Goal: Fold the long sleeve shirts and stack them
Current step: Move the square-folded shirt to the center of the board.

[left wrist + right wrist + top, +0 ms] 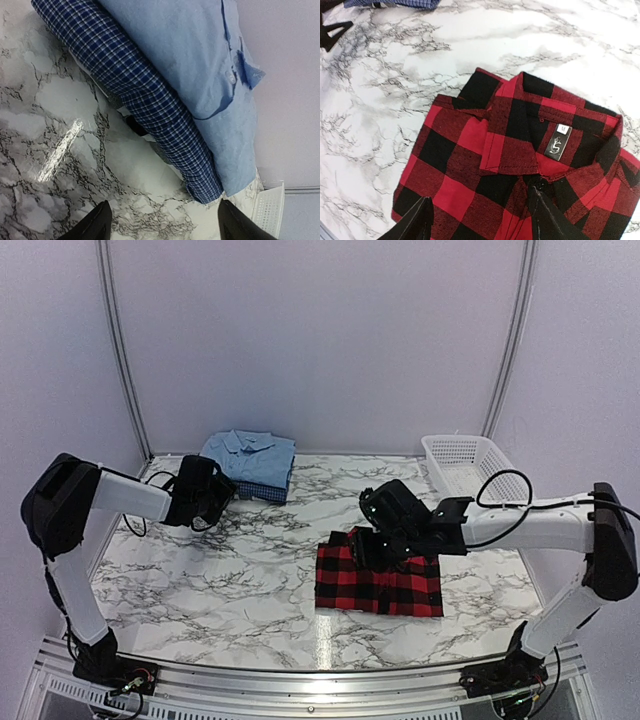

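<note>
The red-and-black plaid shirt (380,582) lies folded on the marble table, right of centre. Its collar and label (556,146) face up. My right gripper (365,543) hovers open over the collar end, its fingertips (420,220) spread above the plaid shirt (470,170) with nothing pinched. At the back left, a light blue collared shirt (248,452) lies folded on a dark blue checked shirt (262,490). My left gripper (226,490) stands open just short of that stack, holding nothing. In the left wrist view its gripper (165,227) faces the checked shirt (145,95) and the light blue shirt (200,65).
A white mesh basket (465,462) stands at the back right corner, and its corner shows in the left wrist view (270,210). White walls close in the table at the back and on both sides. Bare marble (220,570) lies between the two arms.
</note>
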Controlling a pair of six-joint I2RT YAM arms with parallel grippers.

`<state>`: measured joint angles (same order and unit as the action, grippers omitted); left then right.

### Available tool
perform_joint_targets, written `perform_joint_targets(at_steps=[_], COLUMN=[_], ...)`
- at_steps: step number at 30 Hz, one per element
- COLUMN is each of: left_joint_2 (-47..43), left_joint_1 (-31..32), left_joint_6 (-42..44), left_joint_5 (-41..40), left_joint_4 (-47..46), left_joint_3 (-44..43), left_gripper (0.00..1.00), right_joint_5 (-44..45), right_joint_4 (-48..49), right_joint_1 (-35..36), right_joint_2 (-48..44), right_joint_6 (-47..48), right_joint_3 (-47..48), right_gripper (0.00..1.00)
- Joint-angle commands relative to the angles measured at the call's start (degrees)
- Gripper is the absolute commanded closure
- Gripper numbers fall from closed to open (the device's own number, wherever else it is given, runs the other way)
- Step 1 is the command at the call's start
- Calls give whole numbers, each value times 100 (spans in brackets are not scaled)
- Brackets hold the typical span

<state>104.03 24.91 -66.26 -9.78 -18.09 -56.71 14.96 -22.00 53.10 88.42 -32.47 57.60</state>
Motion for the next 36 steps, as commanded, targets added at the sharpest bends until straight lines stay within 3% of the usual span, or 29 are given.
perform_joint_targets(at_steps=[1, 7, 14, 19, 29, 36], left_joint_2=[575, 1276, 1878, 2102, 2504, 2687], left_joint_1=[-67, -119, -140, -153, -210, -257], left_joint_6=[-958, -1377, -1432, -1493, -1640, -1529], left_joint_5=[277, 294, 362, 221, 126, 194], left_joint_4=[-1525, -1824, -1874, -1866, -1866, -1866], left_joint_3=[82, -240, -743, -851, -1103, -1349], left_gripper=[32, 59, 60, 70, 81, 100], right_joint_5=[114, 150, 159, 130, 121, 154], right_joint_4=[-123, -162, -158, -151, -164, -230], right_joint_1=[-42, -52, -70, -94, -139, -146], right_joint_2=[-490, -912, -1023, -1045, -1081, -1140], right_joint_6=[147, 136, 194, 231, 250, 246], right_joint_3=[220, 92, -23, -22, -61, -73], right_gripper=[38, 38, 37, 37, 37, 37])
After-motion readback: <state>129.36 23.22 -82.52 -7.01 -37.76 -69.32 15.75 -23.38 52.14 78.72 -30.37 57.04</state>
